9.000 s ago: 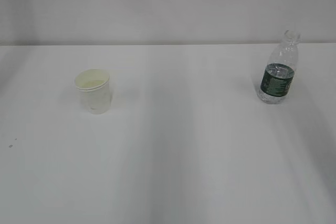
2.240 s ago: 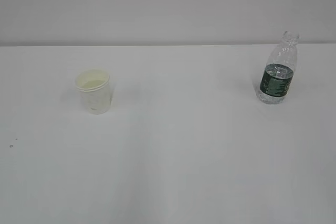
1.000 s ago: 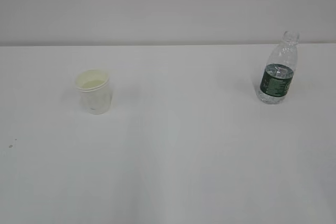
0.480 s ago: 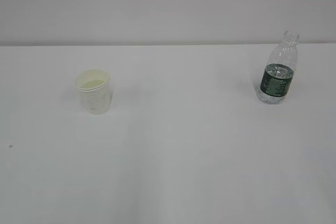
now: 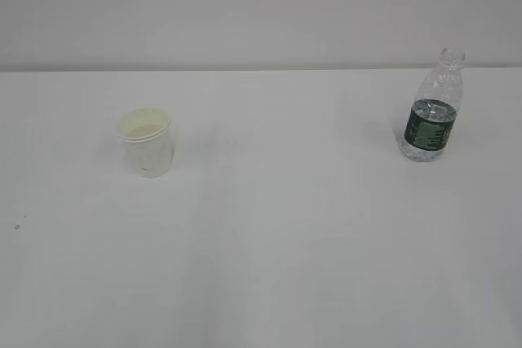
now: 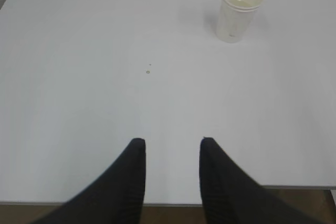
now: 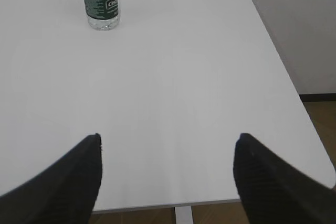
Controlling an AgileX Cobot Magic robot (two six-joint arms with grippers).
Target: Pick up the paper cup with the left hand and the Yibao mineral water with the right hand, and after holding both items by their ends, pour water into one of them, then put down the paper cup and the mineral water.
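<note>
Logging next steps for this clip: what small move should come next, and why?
Probably advance the left gripper toward the paper cup, opening wider first. Its jaws stand empty and fairly narrow near the table edge, and the cup sits upright, far ahead and to the right. The bottle is also untouched.

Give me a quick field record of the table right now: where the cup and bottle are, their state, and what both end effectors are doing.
paper cup: upright on the table's left side, free of any grip
Yibao mineral water: upright at the right rear, uncapped, a little water inside
left end effector: above the near table edge, jaws partly open, empty, cup far ahead
right end effector: above the near table edge, jaws wide open, empty, bottle far ahead
table: white, a few small specks near the left front
</note>
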